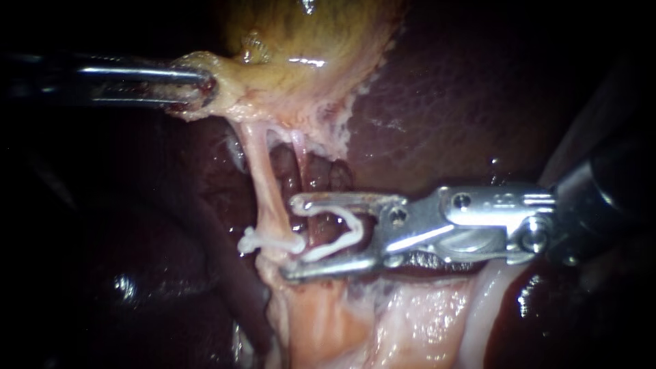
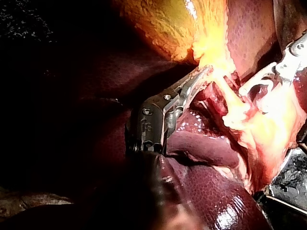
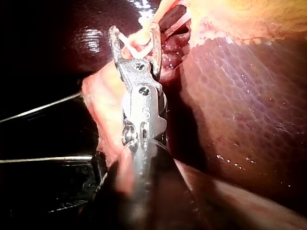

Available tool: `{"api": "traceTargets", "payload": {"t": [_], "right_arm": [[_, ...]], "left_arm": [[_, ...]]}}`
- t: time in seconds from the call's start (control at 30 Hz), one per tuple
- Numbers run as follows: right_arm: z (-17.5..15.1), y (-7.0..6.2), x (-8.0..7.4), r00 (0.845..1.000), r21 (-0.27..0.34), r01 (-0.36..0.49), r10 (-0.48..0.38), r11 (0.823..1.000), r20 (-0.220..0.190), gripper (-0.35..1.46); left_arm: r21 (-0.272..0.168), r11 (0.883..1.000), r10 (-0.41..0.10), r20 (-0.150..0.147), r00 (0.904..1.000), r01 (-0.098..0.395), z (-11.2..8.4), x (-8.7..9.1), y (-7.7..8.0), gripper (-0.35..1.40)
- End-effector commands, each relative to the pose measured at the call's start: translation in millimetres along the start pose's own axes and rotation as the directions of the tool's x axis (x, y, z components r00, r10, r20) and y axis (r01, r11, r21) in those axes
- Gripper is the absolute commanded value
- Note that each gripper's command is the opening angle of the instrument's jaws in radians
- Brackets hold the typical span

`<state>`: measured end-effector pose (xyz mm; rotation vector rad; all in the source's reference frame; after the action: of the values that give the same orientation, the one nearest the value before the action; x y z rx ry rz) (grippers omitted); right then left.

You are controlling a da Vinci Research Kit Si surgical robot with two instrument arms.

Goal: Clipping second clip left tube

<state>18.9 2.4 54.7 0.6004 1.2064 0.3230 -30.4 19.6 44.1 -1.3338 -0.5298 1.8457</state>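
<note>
open clip poised beside the left tube, next to the clip that sits on it

in the endoscope view the left instrument (image 1: 205, 87) comes in along the upper left. its jaws are clenched on the pale lower edge of the gallbladder (image 1: 307, 48), both jaws pressing that fold of tissue. the yellowish gallbladder lies at the top, with the dark, glossy liver (image 1: 465, 102) beside it.

the left tube (image 1: 263, 171) runs as a pale pink strand from the gripped edge down toward the pale tissue (image 1: 410, 321) at the bottom. a thinner tube (image 1: 298, 147) runs just beside it, with reddish tissue between the two. low on the left tube a closed clip (image 1: 270, 240), white, sits across it, and both of its ends stick out past the strand.

the right instrument (image 1: 294, 238) enters from the right. its jaws stand wide apart but are not empty: they grasp an open clip (image 1: 333, 243), a white v whose two legs lie against the two jaws. the jaw tips reach the near edge of the left tube, one above and one below the closed clip's near end. whether the tube itself lies between the legs of the open clip cannot be told.

the left wrist view shows the left instrument's jaws biting the bright yellow edge. the right wrist view shows the white v seated between the spread jaws, up against the pale strand.
</note>
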Motion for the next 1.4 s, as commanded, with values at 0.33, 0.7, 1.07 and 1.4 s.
{"api": "traceTargets", "payload": {"t": [0.33,0.7,1.07,1.4], "right_arm": [[1.3,2.9,-2.1,0.999,-0.025,-0.01,0.011,1.0,0.03,0.5],[5.2,3.8,-2.6,0.998,0.032,-0.06,0.06,0.998,0.014,0.5],[6.9,2.3,-1.4,0.993,0.128,-0.087,0.095,0.988,-0.064,0.5],[6.6,-0.3,1.3,0.985,0.193,-0.082,0.108,0.978,-0.132,0.49]], "left_arm": [[0.001,1.0,0.0,0.0,1.0,0.0,0.0,0.0,0.0,-0.35],[0.002,1.0,0.0,0.0,1.0,0.0,0.2,-0.1,0.0,-0.35],[0.002,1.0,0.0,0.0,1.0,0.0,0.3,0.0,0.1,-0.35],[0.002,1.0,0.0,0.0,1.0,0.0,0.2,-0.1,0.0,-0.35]]}}
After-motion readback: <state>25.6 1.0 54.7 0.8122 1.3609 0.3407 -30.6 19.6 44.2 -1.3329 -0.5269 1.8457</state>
